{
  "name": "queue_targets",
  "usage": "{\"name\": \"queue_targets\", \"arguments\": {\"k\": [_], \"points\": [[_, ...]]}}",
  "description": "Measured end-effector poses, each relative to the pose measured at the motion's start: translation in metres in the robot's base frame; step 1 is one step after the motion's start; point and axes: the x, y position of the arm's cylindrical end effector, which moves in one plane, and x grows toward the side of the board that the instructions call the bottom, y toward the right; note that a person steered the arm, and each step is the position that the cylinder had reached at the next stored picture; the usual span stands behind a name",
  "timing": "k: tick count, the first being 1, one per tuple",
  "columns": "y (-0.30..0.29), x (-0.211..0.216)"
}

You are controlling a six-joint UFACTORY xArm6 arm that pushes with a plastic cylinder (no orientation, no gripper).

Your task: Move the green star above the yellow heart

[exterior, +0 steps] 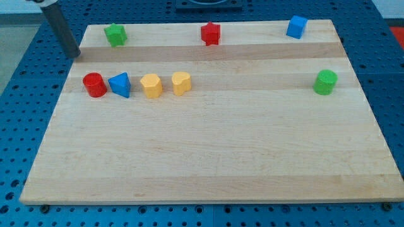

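The green star sits near the board's top left corner. The yellow heart lies lower and to the right, at the right end of a row of blocks. My tip is at the board's left edge, left of and slightly below the green star, apart from it. The rod slants up to the view's top left.
In the row left of the heart are a yellow hexagon, a blue triangle and a red cylinder. A red star and a blue cube sit along the top. A green cylinder is at the right.
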Motion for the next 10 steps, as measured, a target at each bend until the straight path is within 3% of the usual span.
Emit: {"name": "queue_targets", "arguments": {"k": [2,3,7,10], "points": [[0.027,-0.081],[0.055,-0.082],[0.079,-0.023],[0.141,-0.002]]}}
